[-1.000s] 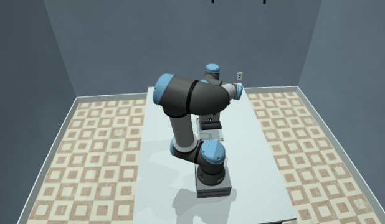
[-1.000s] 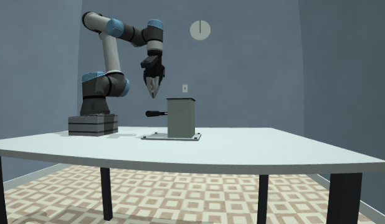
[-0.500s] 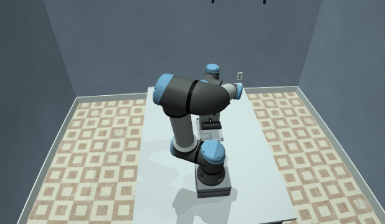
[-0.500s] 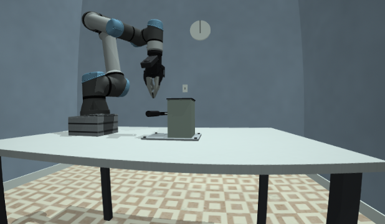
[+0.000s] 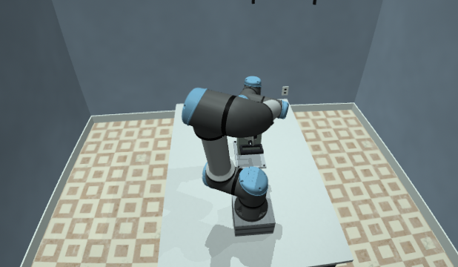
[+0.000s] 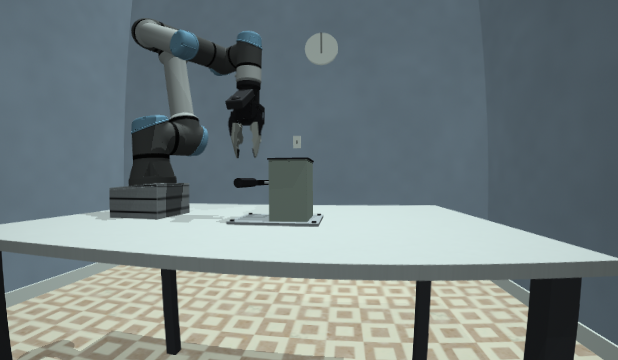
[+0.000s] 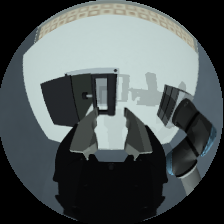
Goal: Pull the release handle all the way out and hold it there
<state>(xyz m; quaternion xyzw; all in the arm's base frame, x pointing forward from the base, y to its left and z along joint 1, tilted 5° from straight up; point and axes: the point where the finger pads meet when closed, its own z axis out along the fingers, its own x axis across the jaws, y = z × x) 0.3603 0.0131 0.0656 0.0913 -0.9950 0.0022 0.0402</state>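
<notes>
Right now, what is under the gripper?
Under the gripper, partly open and holding nothing, is the handle's black grip, sticking out of the green box, with a gap between them. In the top view the arm covers the grip.

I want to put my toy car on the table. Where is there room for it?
The wide stretch of table right of the green box has plenty of room. It is crowded between the arm's base block and the box, where the handle sticks out under the part-open gripper.
</notes>
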